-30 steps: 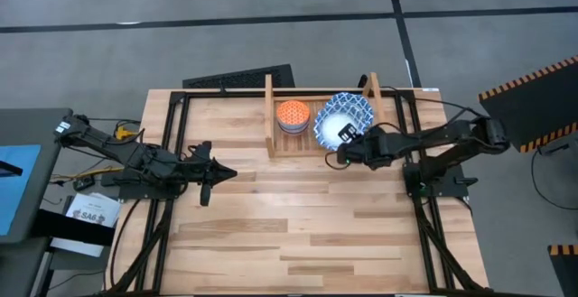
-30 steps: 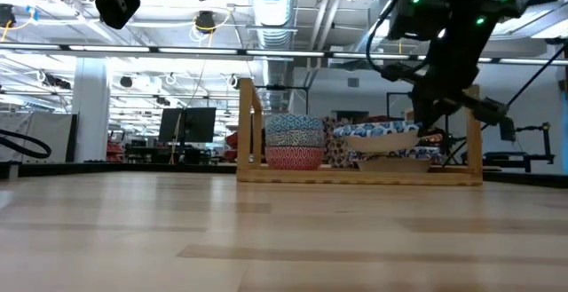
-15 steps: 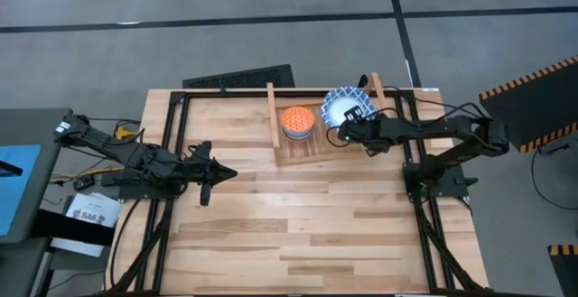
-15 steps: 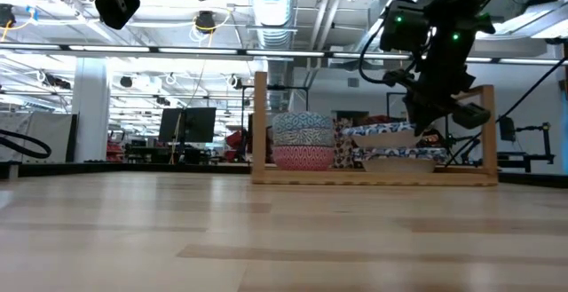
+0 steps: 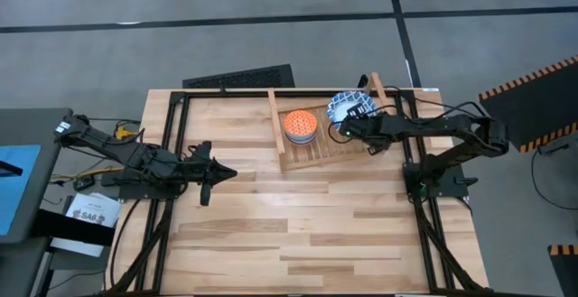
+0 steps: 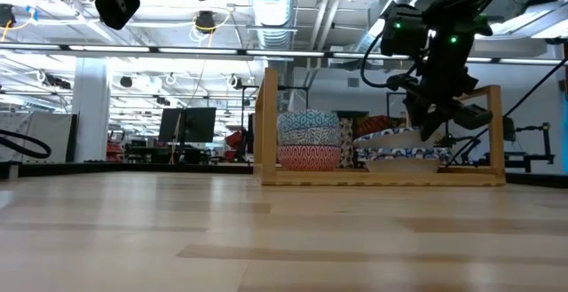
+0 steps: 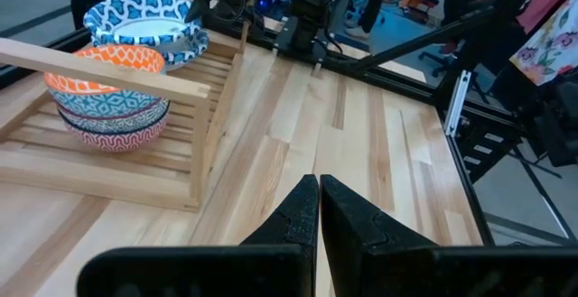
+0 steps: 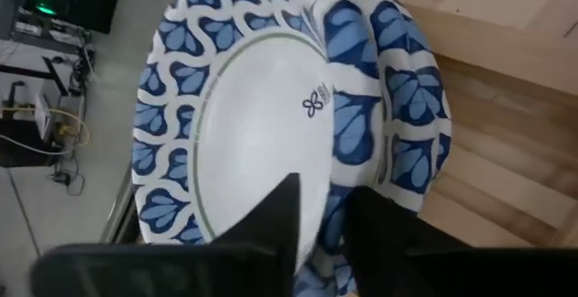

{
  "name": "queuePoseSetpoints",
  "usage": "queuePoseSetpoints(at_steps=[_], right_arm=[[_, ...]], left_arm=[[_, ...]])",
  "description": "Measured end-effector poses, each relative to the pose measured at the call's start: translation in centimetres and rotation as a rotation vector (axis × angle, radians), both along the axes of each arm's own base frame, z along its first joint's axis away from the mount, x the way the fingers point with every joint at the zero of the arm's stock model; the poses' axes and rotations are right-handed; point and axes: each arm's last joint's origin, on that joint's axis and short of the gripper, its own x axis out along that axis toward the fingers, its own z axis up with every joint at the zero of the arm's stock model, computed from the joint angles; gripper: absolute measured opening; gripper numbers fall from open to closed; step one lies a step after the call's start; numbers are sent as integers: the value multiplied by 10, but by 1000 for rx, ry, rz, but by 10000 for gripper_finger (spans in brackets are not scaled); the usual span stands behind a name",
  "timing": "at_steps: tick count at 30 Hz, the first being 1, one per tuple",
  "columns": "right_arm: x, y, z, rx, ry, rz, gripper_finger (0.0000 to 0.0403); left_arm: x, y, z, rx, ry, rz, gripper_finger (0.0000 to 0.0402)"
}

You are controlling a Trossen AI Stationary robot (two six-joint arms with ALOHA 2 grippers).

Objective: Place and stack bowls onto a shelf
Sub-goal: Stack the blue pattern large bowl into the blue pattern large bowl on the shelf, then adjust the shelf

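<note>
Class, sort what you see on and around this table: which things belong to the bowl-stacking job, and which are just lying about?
Job:
wooden shelf
orange bowl topping the small stack
white bowls with blue rims
right gripper at their rim

Lying about:
black keyboard beyond the table
paper sheet beside the left arm

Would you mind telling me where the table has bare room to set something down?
The whole near half of the table is bare wood, as is the stretch between the left gripper and the shelf. It is crowded at the shelf's right end, where the right gripper sits at the white bowls.
</note>
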Motion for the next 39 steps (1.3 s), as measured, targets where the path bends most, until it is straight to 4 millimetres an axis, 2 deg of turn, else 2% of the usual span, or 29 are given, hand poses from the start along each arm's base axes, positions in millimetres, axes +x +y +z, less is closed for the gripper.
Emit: queuePoseSetpoints(at_steps=[8,11,19,26,28,31,33,37,39], right_arm=[[1,2,-2,102,-25,51,210],[2,3,2,124,-4,100,235],[12,1,26,90,74,237,236],[32,13,54,3,188,576,232],[38,22,63,-30,229,687,225],[44,36,75,-53,279,836,193],[49,46,81,-65,299,964,149],[56,72,92,-116,345,1245,30],[57,84,93,-126,352,1315,19]], left_arm=[[0,0,0,14,2,-3,0],[0,0,0,16,1,-4,0],[0,0,0,16,1,-3,0],[1,1,3,11,-29,24,0],[4,1,8,-22,-92,100,0],[18,0,6,-30,-106,98,0],[33,-3,-1,-60,-73,86,0],[71,-12,-11,-110,-18,88,0],[93,-17,-15,-106,3,95,0]])
